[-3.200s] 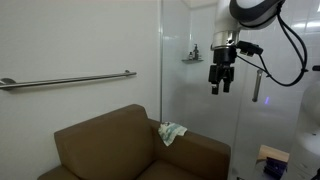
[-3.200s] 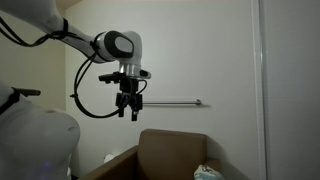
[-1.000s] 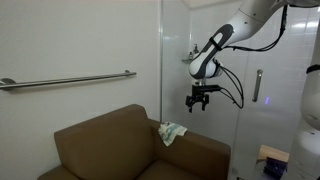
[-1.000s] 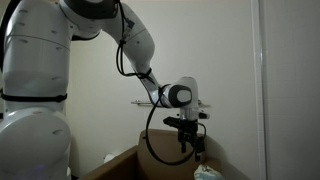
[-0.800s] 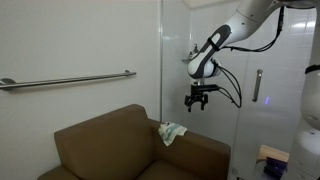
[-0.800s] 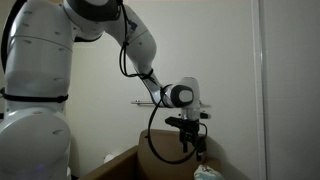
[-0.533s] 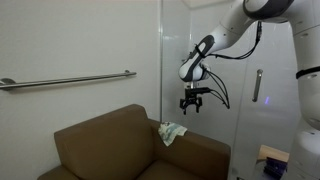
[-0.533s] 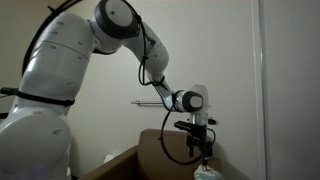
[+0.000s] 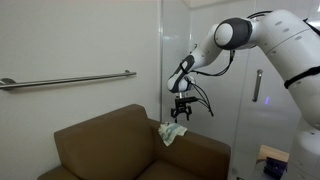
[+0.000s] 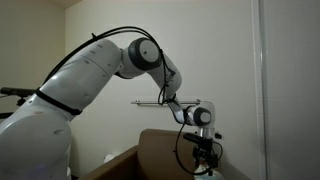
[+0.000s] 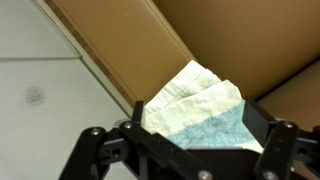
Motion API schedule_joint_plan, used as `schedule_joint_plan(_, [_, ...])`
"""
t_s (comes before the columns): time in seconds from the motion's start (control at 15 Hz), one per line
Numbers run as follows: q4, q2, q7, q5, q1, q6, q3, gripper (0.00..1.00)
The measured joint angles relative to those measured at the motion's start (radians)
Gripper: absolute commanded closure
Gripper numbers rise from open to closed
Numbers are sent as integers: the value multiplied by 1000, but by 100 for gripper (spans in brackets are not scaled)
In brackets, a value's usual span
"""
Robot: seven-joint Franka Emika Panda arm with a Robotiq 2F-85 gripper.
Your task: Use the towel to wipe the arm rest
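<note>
A crumpled white and light-blue towel [image 9: 172, 132] lies on the brown sofa's arm rest [image 9: 203, 150], close to the back cushion. My gripper [image 9: 182, 116] hangs just above it, fingers pointing down. In the wrist view the towel [image 11: 195, 100] fills the space between the two wide-apart fingers of the gripper [image 11: 197, 118], which is open, and the brown arm rest [image 11: 235, 40] lies beyond it. In an exterior view the gripper [image 10: 205, 165] sits low over the sofa and hides most of the towel.
A metal grab rail [image 9: 70, 80] runs along the white wall above the sofa back [image 9: 100, 140]. A glass panel [image 9: 205, 40] with a handle [image 9: 256, 86] stands behind the arm rest. A small box [image 9: 270, 156] sits at the lower right.
My gripper has come down and moved toward the sofa, from high in front of the glass to just over the towel. The towel has not moved.
</note>
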Motion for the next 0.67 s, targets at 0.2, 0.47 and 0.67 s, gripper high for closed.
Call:
schedule_joint_plan(0.2, [1, -8, 0, 0, 0, 0, -6, 0])
schedule_joint_plan(0.47, [75, 42, -9, -1, 0, -59, -1, 0])
schedule_joint_plan(0.67, [236, 143, -15, -2, 1, -120, 10, 0])
